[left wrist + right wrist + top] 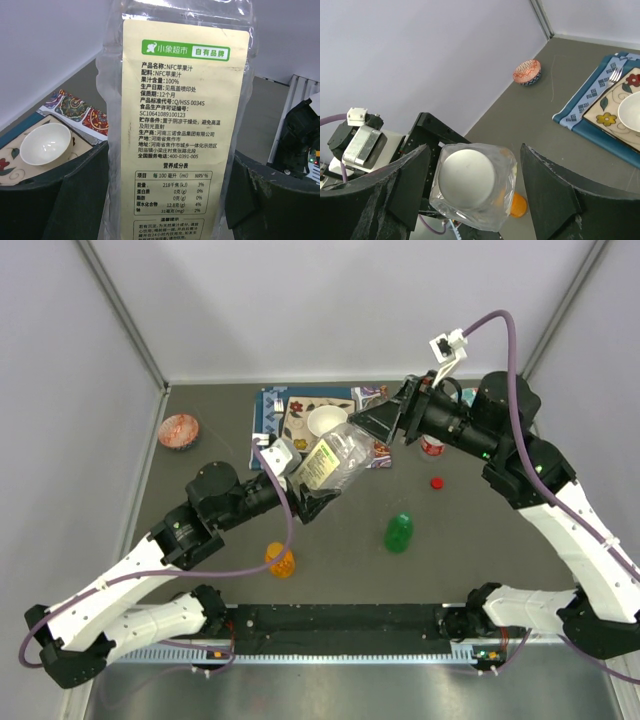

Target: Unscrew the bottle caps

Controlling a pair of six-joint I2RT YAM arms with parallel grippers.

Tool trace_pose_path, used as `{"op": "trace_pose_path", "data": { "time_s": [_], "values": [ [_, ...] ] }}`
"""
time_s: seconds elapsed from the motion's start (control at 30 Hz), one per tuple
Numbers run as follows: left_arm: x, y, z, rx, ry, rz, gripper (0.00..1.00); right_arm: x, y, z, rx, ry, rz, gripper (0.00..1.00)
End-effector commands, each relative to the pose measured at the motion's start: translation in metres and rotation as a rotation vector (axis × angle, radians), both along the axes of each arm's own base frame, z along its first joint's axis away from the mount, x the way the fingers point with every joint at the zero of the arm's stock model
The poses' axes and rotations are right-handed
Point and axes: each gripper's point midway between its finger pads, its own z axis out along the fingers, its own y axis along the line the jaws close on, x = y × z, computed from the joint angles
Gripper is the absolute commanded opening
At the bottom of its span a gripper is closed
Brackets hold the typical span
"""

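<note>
My left gripper (308, 498) is shut on the larger clear bottle (335, 462) and holds it tilted above the table; its yellow label fills the left wrist view (180, 125) between the dark fingers (55, 200). My right gripper (385, 422) is open at the bottle's top end. In the right wrist view the white cap (467, 177) sits between the spread fingers (555, 192) with a gap on each side. A red cap (437, 482) lies loose on the table beside the small red-labelled bottle (432, 445). The green bottle (399, 532) and the orange bottle (280, 560) stand nearer the front.
A blue placemat (268, 415) at the back holds a patterned plate and a white bowl (327, 421), just behind the held bottle. A small patterned bowl (179, 430) sits at the back left. White walls close in the table on three sides.
</note>
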Motion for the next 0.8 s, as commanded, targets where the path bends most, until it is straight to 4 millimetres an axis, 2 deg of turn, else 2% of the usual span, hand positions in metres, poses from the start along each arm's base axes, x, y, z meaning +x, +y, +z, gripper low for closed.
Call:
{"op": "trace_pose_path", "data": {
  "time_s": [0.0,0.2,0.4,0.5,0.53,0.63,0.73,0.77],
  "values": [
    [0.006,0.006,0.023,-0.042,-0.064,0.046,0.33,-0.002,-0.003,0.005,0.024,-0.004,-0.012,0.72],
    [0.009,0.006,0.021,-0.037,-0.066,0.06,0.33,0.0,-0.001,-0.003,0.013,0.011,-0.015,0.66],
    [0.008,0.006,0.019,-0.035,-0.063,0.057,0.33,0.0,-0.001,-0.006,0.011,0.011,-0.019,0.5],
    [0.008,0.006,0.018,-0.033,-0.061,0.055,0.33,0.002,-0.002,-0.008,0.008,0.01,-0.03,0.34],
    [0.007,0.005,0.017,-0.034,-0.057,0.049,0.33,0.002,-0.003,-0.008,0.008,0.005,-0.035,0.23],
    [0.004,0.003,0.017,-0.039,-0.051,0.029,0.33,0.003,-0.004,-0.011,-0.004,-0.002,-0.042,0.0],
    [-0.009,-0.004,0.02,-0.057,-0.042,-0.048,0.32,0.002,-0.004,-0.014,-0.026,-0.032,-0.028,0.0],
    [-0.019,-0.008,0.021,-0.06,-0.044,-0.114,0.32,0.0,-0.003,-0.014,-0.033,-0.045,-0.017,0.0]
  ]
}}
